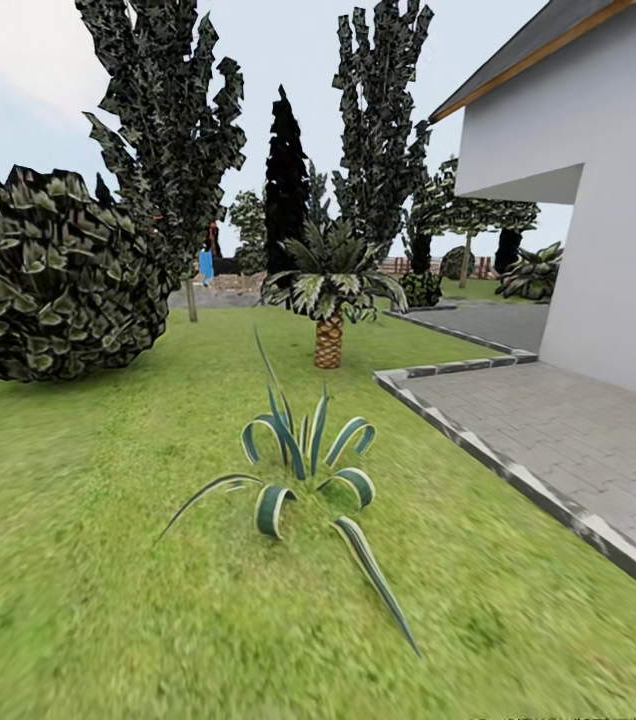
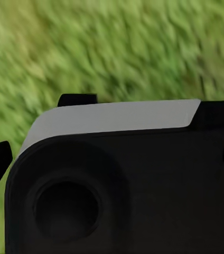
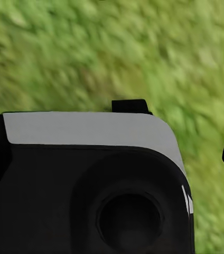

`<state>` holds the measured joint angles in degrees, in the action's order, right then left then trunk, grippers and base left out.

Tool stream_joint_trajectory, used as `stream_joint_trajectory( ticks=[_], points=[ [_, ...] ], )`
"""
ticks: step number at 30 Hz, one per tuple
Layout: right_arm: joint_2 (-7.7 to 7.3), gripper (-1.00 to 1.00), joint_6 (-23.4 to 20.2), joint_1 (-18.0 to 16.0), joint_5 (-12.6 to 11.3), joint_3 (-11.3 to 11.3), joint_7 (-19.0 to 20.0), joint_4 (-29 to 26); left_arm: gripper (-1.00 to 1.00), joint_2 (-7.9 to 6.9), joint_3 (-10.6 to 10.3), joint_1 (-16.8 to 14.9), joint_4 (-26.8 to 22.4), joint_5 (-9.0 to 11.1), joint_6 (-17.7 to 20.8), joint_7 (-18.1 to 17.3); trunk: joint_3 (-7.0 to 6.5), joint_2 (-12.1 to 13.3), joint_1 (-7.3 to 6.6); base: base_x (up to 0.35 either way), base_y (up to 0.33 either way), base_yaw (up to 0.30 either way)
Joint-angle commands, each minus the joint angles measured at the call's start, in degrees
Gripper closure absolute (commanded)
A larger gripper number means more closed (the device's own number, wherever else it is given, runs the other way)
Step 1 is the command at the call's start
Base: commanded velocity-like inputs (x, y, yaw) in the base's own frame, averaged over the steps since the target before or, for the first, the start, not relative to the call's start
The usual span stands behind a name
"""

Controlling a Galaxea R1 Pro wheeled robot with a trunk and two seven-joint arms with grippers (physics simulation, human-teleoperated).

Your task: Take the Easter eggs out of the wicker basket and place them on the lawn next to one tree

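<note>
Green lawn [image 1: 78,560] is seen across lower frame, striped spiky plant [image 1: 298,470] at centre. Short palm [image 1: 329,300] is set behind it, thin-trunked tree [image 1: 173,150] at upper left, round bush [image 1: 48,270] at left edge. Paved patio [image 1: 558,430] and white house wall [image 1: 608,200] are placed right. Gripper opening cannot be told in either wrist view; blurred grass lies beyond dark housings. Eggs and basket cannot be placed.

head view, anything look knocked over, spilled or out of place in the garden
Nothing stands out. The striped-leaf plant sits upright on the lawn, the short palm stands straight behind it, and the paved patio beside the house looks intact.
</note>
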<state>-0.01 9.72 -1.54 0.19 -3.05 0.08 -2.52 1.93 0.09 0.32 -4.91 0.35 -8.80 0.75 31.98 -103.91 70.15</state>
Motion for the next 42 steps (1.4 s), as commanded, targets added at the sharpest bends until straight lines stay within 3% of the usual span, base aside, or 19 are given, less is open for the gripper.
stream_joint_trajectory(
  ticks=[1, 18, 31, 37, 42],
  points=[
    [0.01, -1.0, 0.2, 0.0, 0.0, -0.3, 0.0, 0.1, -1.0, 0.01, 0.0, 0.0, -0.1, 0.1, -0.1, 0.1, -0.02, 0.0, 0.0, 0.001, 0.0, -0.178],
    [0.06, -1.0, 0.2, 0.0, 0.0, -0.3, 0.0, 0.0, -1.0, -0.01, -0.1, 0.0, -0.2, 0.1, -0.2, 0.0, -1.14, 0.0, 0.0, 0.004, 0.007, -0.178],
    [-0.02, -1.0, 0.2, 0.0, 0.0, -0.3, 0.0, -0.1, -1.0, -0.35, -0.1, 0.0, -0.3, -0.1, -0.2, 0.0, -2.0, 0.0, 0.0, 0.167, 0.224, -0.178],
    [-0.44, -1.0, 0.2, 0.0, 0.0, -0.3, -0.1, -0.1, -1.0, -2.67, -0.1, 0.0, -3.6, -0.2, -0.1, 0.0, -2.39, 0.0, 0.0, 0.199, 0.247, -0.178],
    [-0.56, -1.0, 0.2, 0.0, 0.0, -0.3, -0.1, -0.1, -1.0, -3.24, -0.1, 0.0, -4.3, -0.3, -0.1, 0.0, -2.72, 0.0, 0.0, 0.248, 0.219, -0.178]
  ],
)
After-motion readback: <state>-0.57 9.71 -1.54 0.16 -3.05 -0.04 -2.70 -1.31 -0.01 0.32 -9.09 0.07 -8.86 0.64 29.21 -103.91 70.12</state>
